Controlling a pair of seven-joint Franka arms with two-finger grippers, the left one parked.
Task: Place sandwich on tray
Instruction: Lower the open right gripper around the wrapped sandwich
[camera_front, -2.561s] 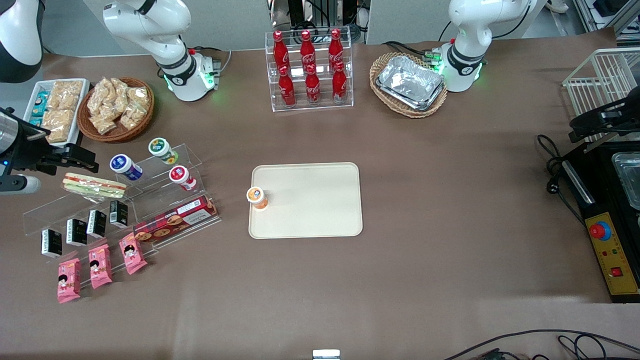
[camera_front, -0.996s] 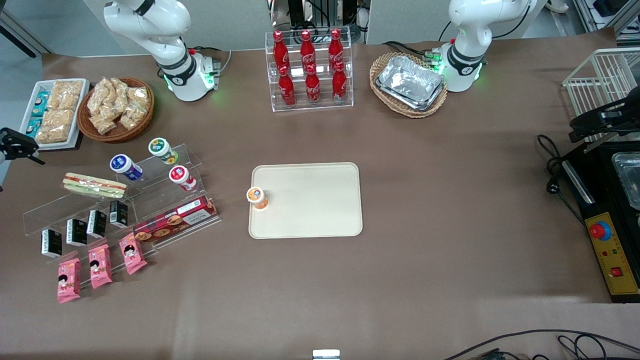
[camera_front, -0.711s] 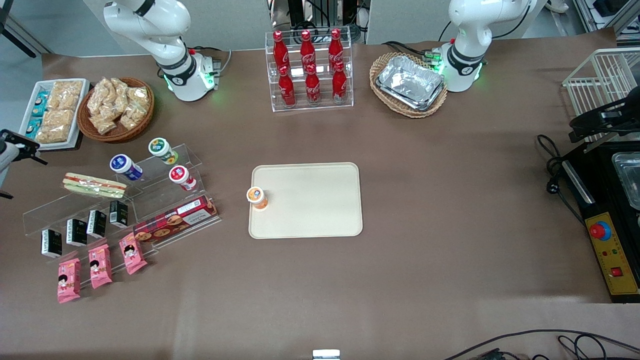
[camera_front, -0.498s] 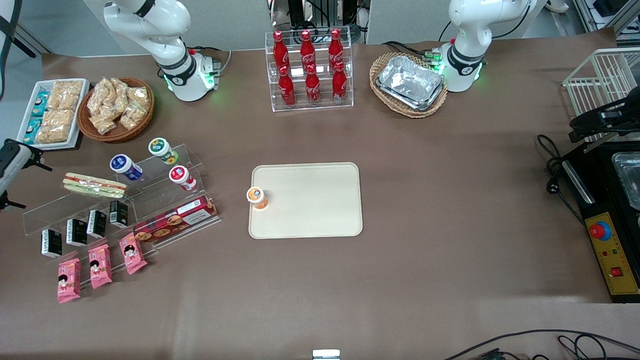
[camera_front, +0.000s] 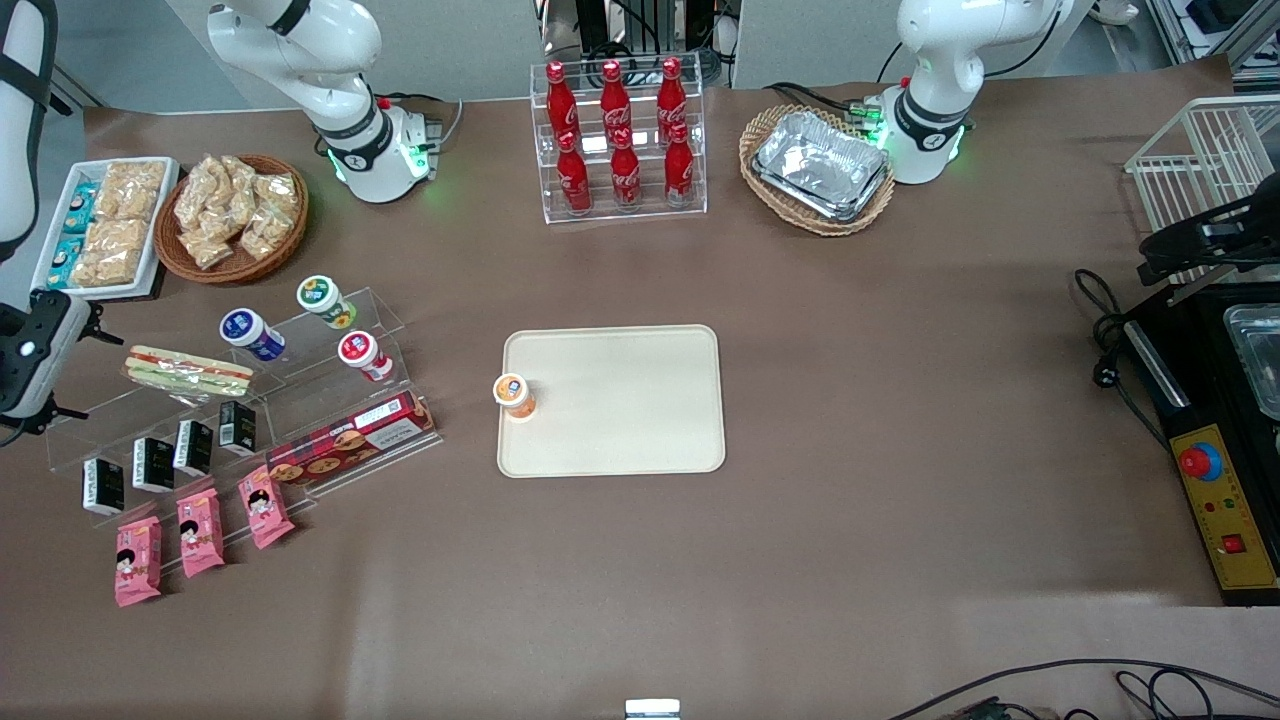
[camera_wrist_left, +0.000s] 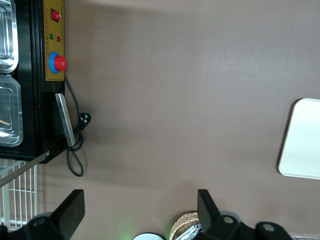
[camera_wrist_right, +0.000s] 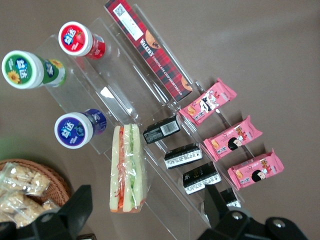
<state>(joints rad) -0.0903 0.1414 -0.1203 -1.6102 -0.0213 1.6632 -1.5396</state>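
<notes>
The claw (camera_wrist_right: 145, 220) hangs wide open over the sandwich (camera_wrist_right: 128, 168), holding nothing; grab its long sides softly.

Pale sandwich (camera_wrist_right: 128, 168) with green and red-orange layers, cream-beige tray (camera_front: 620, 400), black end effector (camera_wrist_right: 150, 220)

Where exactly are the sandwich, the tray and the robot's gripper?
sandwich (camera_wrist_right: 128, 167): right wrist view, wrapped filling edge.
tray (camera_front: 625, 400): front view, bare middle.
gripper (camera_wrist_right: 145, 215): right wrist view, gap between open fingers, above the sandwich.
</notes>
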